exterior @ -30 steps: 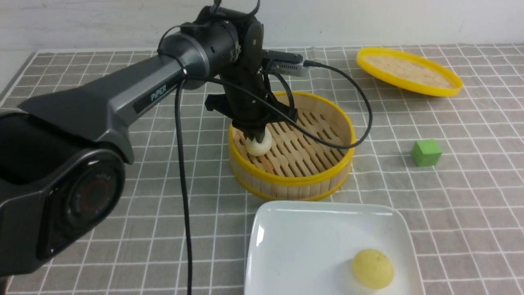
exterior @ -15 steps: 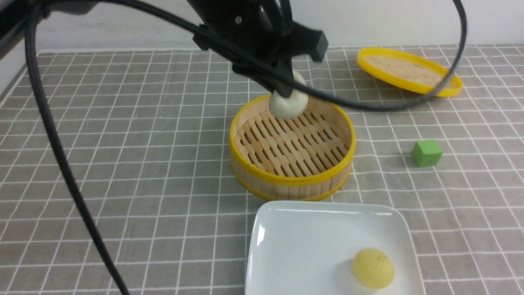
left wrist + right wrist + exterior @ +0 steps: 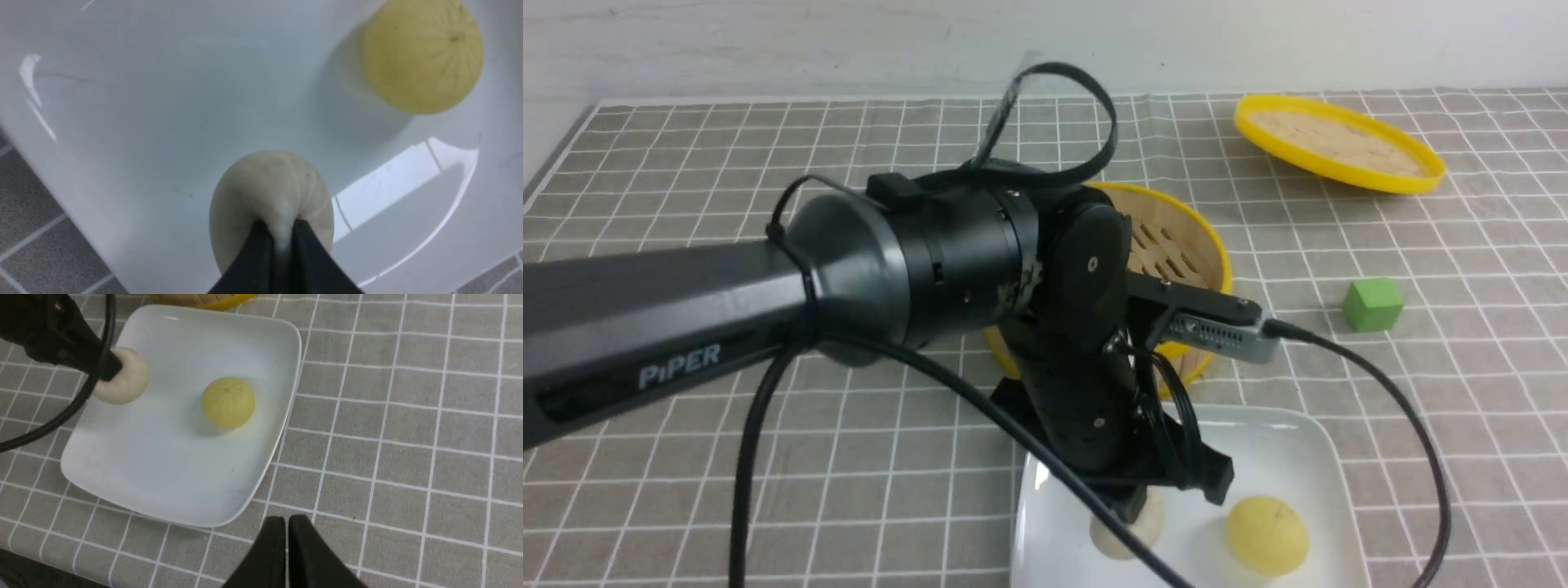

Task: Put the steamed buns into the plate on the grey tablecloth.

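Observation:
The white square plate lies on the grey checked tablecloth at the front. The yellow bun rests in it, and also shows in the left wrist view and right wrist view. My left gripper is shut on the top of the pale bun, which sits low over the plate's left part, seen close in the left wrist view and in the right wrist view. My right gripper is shut and empty over the cloth beside the plate.
The bamboo steamer basket stands behind the plate, partly hidden by my left arm. Its flat yellow-rimmed lid lies at the back right. A green cube sits on the cloth to the right.
My left gripper lifted the pale bun out of the steamer basket, carried it toward the front and lowered it over the plate beside the yellow bun.

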